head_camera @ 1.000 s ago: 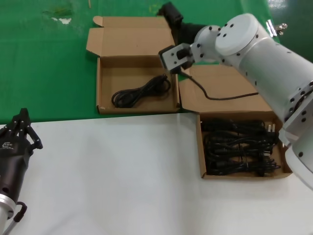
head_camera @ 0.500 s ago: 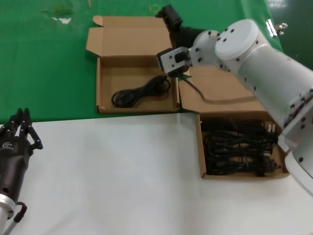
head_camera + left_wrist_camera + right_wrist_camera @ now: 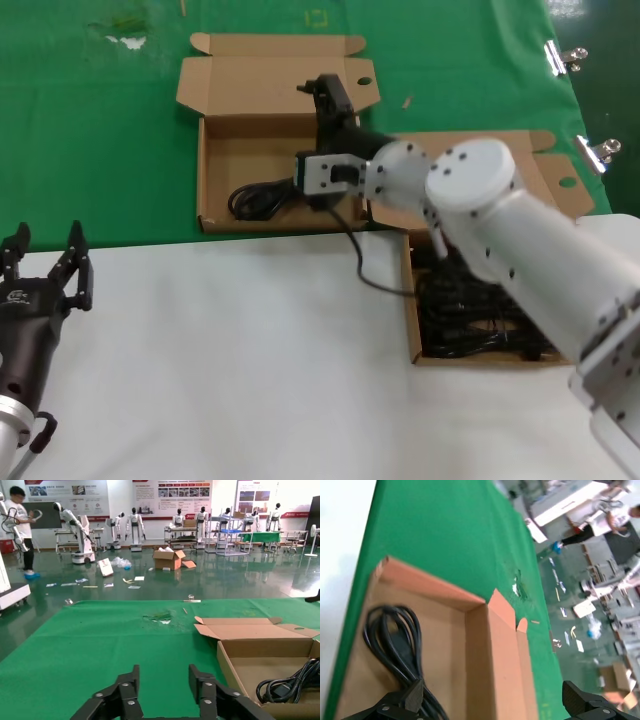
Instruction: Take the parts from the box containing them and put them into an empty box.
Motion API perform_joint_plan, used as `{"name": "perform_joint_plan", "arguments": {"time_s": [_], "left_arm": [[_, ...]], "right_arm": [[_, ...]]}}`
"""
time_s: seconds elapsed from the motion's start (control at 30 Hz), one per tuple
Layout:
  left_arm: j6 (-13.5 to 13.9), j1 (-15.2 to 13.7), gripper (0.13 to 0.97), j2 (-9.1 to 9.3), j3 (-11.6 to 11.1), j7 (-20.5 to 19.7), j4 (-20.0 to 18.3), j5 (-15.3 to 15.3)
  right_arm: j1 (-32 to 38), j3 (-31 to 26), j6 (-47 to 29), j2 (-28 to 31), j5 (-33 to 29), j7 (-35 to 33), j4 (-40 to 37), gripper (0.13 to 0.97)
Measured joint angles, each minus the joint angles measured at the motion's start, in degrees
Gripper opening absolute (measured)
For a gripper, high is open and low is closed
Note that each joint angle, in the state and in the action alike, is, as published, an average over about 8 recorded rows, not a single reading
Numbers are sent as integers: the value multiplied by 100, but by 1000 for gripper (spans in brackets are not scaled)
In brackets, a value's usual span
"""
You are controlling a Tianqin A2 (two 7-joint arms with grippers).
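Head view: right gripper [image 3: 322, 105] now lower, over box [image 3: 215, 220].

A green mat [image 3: 110, 130] borders a white tabletop [image 3: 220, 370].

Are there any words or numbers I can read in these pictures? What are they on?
White logo mark on the left gripper: too small to read.
Posters on the far wall, left wrist view: red headings and text, too blurred to read.
Left box, right box and black cords: no print visible.
Right gripper: no label visible.
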Motion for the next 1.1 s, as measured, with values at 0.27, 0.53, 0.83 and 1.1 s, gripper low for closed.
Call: {"name": "perform_joint_plan", "arguments": {"time_s": [0.27,0.53,0.83,1.1], "left_arm": [[10,-5,447,16,-1,2,6,17],[20,-11,665,32,-2,3,12,35],[30,-17,769,49,-4,4,18,55],[40,-23,882,66,-5,5,24,73]], "right_arm": [[-844,614,184,183,-21,669,918,966],[-1693,1231,368,367,-43,1338,1840,966],[-2643,1921,576,572,-67,2093,2872,966],[-3495,2539,759,757,-89,2759,3792,966]]}}
